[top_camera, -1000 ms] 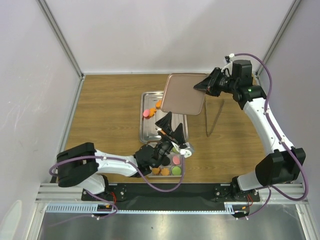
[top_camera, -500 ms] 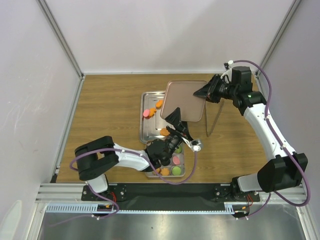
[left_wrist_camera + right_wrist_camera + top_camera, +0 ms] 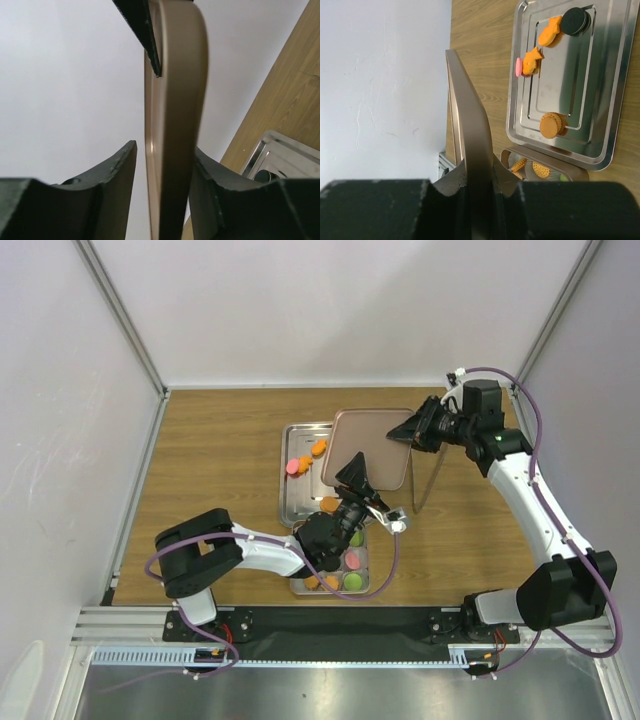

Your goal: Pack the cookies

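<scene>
A brown metal lid (image 3: 378, 438) hangs tilted over the table, and my right gripper (image 3: 413, 430) is shut on its far right edge (image 3: 465, 110). My left gripper (image 3: 355, 473) straddles the lid's near edge (image 3: 175, 100). Its right finger touches the lid and a gap shows beside the left finger (image 3: 120, 165), so it stands open. Cookies lie on the silver tray (image 3: 290, 502): pink (image 3: 292, 467), orange (image 3: 318, 448), a round orange one (image 3: 551, 125) and a black one (image 3: 575, 21). More cookies (image 3: 352, 582) sit in paper cups in the box (image 3: 297, 587) at the near edge.
Thin dark tongs (image 3: 428, 475) lie on the wooden table to the right of the lid. White walls close in the table on three sides. My left arm stretches low from the near left across the box.
My left gripper has swung right and up to the lid's near edge, and its jaws have narrowed around it. The right arm has shifted the lid slightly.
</scene>
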